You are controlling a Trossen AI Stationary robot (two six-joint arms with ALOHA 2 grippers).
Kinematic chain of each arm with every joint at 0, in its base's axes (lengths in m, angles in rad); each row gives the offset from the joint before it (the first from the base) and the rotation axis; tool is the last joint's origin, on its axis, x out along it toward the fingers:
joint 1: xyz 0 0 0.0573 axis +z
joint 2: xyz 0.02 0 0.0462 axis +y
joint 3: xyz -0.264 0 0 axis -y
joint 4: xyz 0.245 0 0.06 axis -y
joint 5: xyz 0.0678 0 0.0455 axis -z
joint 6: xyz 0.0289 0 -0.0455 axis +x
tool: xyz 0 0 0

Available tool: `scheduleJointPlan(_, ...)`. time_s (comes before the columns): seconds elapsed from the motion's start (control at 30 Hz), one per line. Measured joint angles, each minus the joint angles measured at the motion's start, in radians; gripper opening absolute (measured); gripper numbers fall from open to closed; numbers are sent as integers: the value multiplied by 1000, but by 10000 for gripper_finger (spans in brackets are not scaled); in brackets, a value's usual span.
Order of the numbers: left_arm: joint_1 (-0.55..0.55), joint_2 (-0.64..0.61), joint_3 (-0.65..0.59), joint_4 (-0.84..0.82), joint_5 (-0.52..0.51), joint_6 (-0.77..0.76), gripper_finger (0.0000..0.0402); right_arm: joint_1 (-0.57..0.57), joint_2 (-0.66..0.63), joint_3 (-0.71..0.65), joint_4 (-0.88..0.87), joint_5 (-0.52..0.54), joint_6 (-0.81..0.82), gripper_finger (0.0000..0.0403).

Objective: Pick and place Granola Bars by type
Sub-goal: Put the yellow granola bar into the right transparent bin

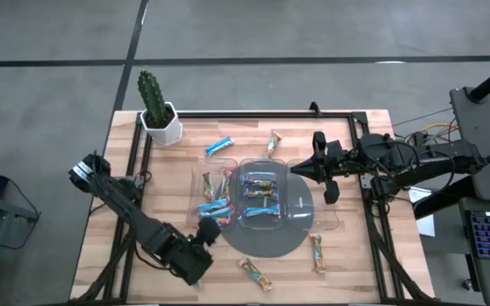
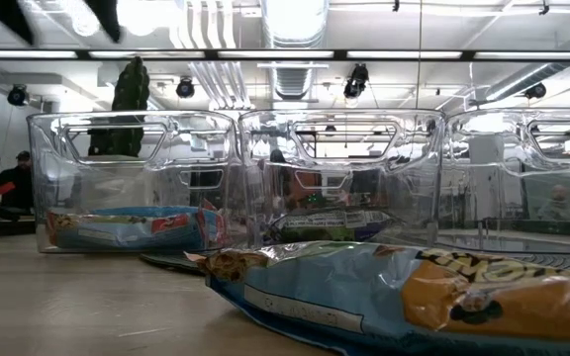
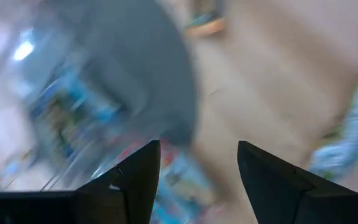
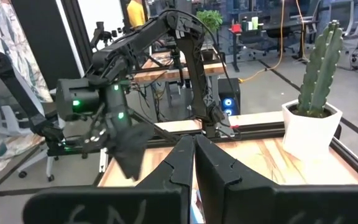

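Granola Bars lie in two compartments of a clear tray: several blue and multicoloured ones in the left compartment and several in the middle one. Loose bars lie on the wood: a blue one and a brownish one beyond the tray, and two multicoloured ones near the front. My left gripper hangs open above the tray's near left corner, with nothing between its fingers. My right gripper is shut and held level above the tray's right part.
The tray rests on a round grey mat. A cactus in a white pot stands at the far left corner. A black frame rail runs around the table. One bar lies close to the low camera.
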Motion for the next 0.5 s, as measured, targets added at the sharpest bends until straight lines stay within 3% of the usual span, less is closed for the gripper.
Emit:
scheduleJointPlan(0.1,17,-23,4,-38,-95,-65,197,0,0,0,0,0,0,9)
scheduleJointPlan(0.5,87,-127,4,-35,-172,-111,197,0,0,0,1,2,0,9)
